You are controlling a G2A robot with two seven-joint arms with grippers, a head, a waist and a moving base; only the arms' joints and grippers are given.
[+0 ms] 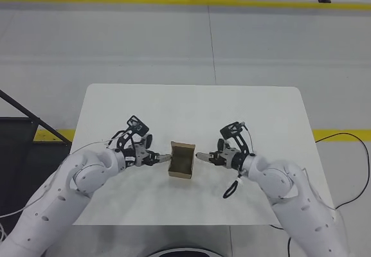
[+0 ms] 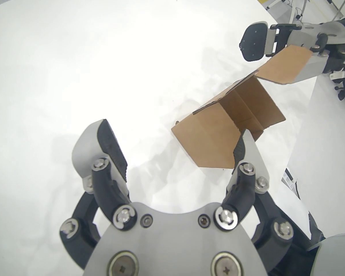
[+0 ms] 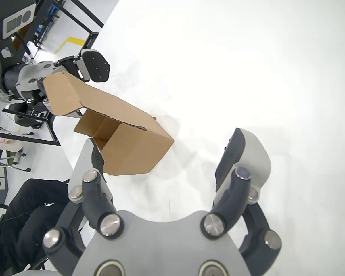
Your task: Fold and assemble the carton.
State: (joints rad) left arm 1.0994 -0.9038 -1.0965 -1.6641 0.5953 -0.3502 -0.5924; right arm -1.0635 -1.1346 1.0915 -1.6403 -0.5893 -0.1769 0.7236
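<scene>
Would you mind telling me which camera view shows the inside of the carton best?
The left wrist view: the carton is close, its open top facing the camera, with inner walls and folds visible. The top view looks straight down into the carton from farther off. The right wrist view shows mostly an outer wall and little inside.

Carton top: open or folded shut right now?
Open. The top view looks straight inside the brown cardboard carton; the wrist views show its end flaps sticking outward, unfolded.
</scene>
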